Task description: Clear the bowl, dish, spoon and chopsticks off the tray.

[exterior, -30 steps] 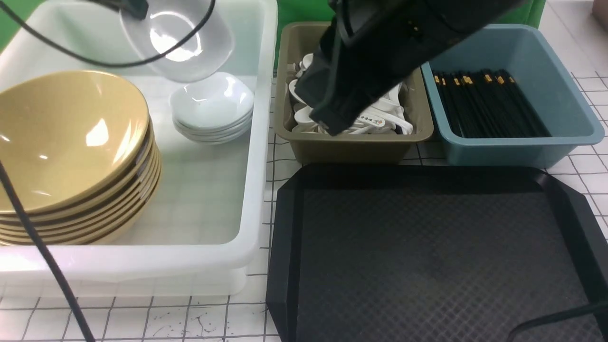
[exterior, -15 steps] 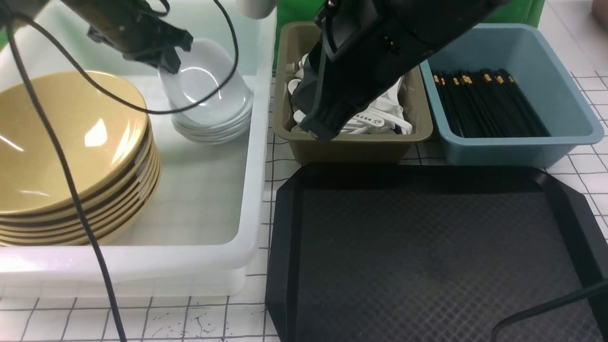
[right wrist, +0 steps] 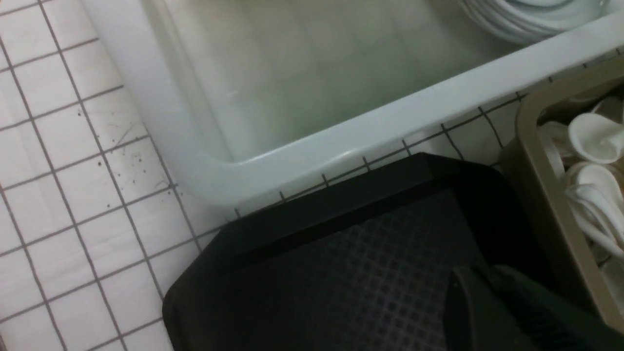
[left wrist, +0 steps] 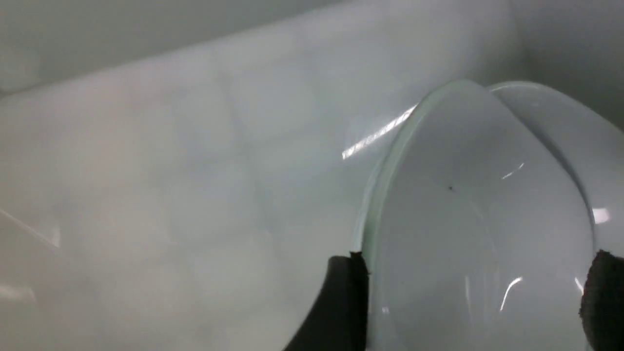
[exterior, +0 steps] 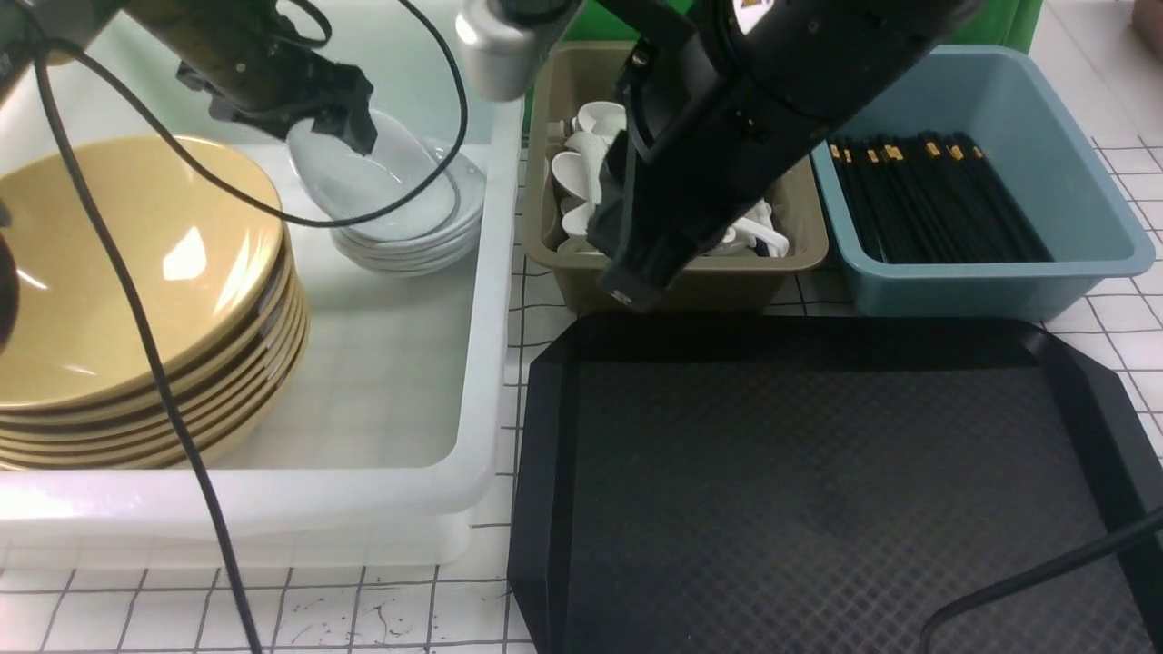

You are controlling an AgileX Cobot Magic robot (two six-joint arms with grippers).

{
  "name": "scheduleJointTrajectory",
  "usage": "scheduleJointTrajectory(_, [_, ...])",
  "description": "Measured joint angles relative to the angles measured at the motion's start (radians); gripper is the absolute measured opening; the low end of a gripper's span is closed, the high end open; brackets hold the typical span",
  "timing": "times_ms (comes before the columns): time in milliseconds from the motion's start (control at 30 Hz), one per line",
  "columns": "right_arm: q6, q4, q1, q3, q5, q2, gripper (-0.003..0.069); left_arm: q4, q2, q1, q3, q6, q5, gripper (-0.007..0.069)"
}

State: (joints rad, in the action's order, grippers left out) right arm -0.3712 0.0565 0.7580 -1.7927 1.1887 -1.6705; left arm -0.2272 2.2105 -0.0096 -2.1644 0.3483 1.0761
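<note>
My left gripper (exterior: 350, 127) is inside the white tub (exterior: 495, 300), over a stack of white dishes (exterior: 409, 250). The white dish (exterior: 363, 186) lies tilted on top of that stack. In the left wrist view the dish (left wrist: 477, 234) sits between my fingers (left wrist: 343, 302), which stand wide apart at its edges. My right gripper (exterior: 627, 282) hangs empty over the front wall of the olive bin (exterior: 772, 272); its jaws are too dark to read (right wrist: 487, 302). The black tray (exterior: 818, 472) holds nothing.
Stacked yellow bowls (exterior: 118, 263) fill the tub's left side. White spoons (exterior: 581, 168) lie in the olive bin, and black chopsticks (exterior: 936, 195) in the blue bin (exterior: 981, 282). A black cable crosses the tub. The right arm reaches over both bins.
My left gripper came down with the dish from high over the tub onto the dish stack. My right arm came down a little over the olive bin.
</note>
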Motion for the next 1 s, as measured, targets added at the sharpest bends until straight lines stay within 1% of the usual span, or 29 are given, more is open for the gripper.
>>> scheduleJointTrajectory(67, [0.000,-0.001,0.000,0.000,0.022,0.000,0.0073,0.000,-0.001,0.000,-0.046,-0.002,0.025,0.0586])
scheduleJointTrajectory(133, [0.000,-0.003,0.000,0.000,0.041,0.000,0.0076,0.000,-0.012,-0.002,-0.077,-0.010,0.043,0.0579])
scheduleJointTrajectory(167, [0.000,-0.006,0.000,0.000,0.046,0.000,0.0076,0.000,-0.018,-0.004,-0.088,-0.015,0.051,0.0568])
scheduleJointTrajectory(233, [0.000,-0.015,0.000,0.000,0.058,0.000,0.0077,0.000,-0.041,-0.009,-0.109,-0.036,0.066,0.0522])
scheduleJointTrajectory(300, [0.014,-0.036,0.000,0.000,0.060,0.001,0.0078,0.000,-0.071,-0.013,-0.118,-0.054,0.082,0.0454])
scheduleJointTrajectory(333, [0.025,-0.057,0.000,0.000,0.061,0.004,0.0079,0.005,-0.090,-0.017,-0.122,-0.059,0.099,0.0406])
scheduleJointTrajectory(433, [0.060,-0.104,0.000,0.000,0.063,0.030,0.0080,0.030,-0.156,-0.030,-0.124,-0.059,0.155,0.0248])
scheduleJointTrajectory(467, [0.068,-0.114,0.000,0.001,0.063,0.045,0.0080,0.041,-0.178,-0.033,-0.123,-0.055,0.168,0.0174])
scheduleJointTrajectory(533, [0.083,-0.123,0.000,0.016,0.062,0.084,0.0083,0.050,-0.244,-0.039,-0.102,-0.055,0.178,0.0050])
scheduleJointTrajectory(567, [0.089,-0.124,-0.001,0.035,0.062,0.109,0.0085,0.052,-0.269,-0.039,-0.086,-0.055,0.179,0.0029])
scheduleJointTrajectory(667, [0.115,-0.125,-0.011,0.102,0.056,0.173,0.0087,0.053,-0.355,-0.039,-0.006,-0.064,0.179,0.0000])
scheduleJointTrajectory(733, [0.138,-0.129,-0.027,0.233,0.003,0.273,0.0090,0.056,-0.442,-0.039,0.086,-0.067,0.179,-0.0006])
scheduleJointTrajectory(867, [0.163,-0.129,-0.051,0.408,-0.097,0.412,0.0092,0.056,-0.603,-0.039,0.308,-0.070,0.179,-0.0006])
scheduleJointTrajectory(900, [0.167,-0.129,-0.061,0.474,-0.130,0.467,0.0092,0.056,-0.665,-0.039,0.394,-0.075,0.178,-0.0006])
scheduleJointTrajectory(967, [0.169,-0.130,-0.076,0.562,-0.192,0.543,0.0094,0.056,-0.754,-0.039,0.516,-0.087,0.161,-0.0006])
scheduleJointTrajectory(1000, [0.170,-0.130,-0.087,0.626,-0.254,0.600,0.0096,0.056,-0.825,-0.039,0.610,-0.092,0.125,-0.0006])
